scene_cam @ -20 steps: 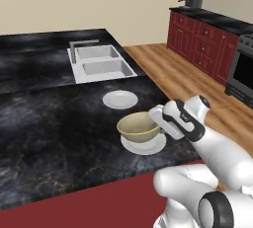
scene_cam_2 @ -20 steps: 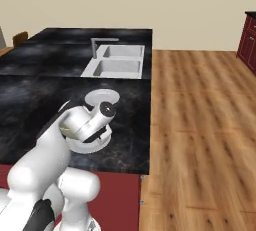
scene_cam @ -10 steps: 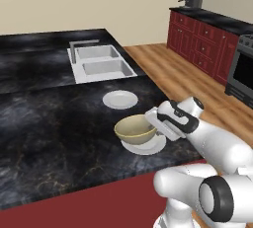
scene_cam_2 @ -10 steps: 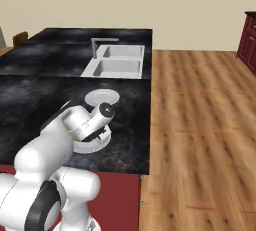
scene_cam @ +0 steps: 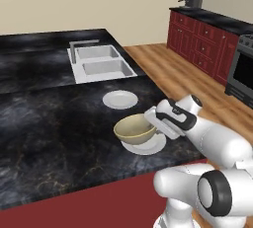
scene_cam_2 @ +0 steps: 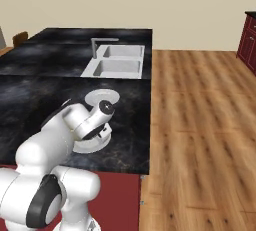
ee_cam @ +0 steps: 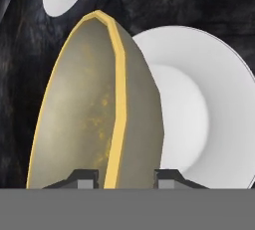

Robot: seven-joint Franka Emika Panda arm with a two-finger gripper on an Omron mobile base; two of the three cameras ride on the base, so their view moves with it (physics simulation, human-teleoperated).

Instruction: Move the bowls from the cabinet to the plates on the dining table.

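Olive-tan bowl point(ee_cam: 94, 109) pinched by the rim in gripper point(ee_cam: 124, 178), held above near plate point(ee_cam: 199, 109) on dining table point(scene_cam: 49, 123); fingertips mostly cut off; second plate point(scene_cam: 120, 99) sinkward of it.

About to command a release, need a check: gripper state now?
Gripper: shut on the rim of the olive-tan bowl, held over the near white plate.
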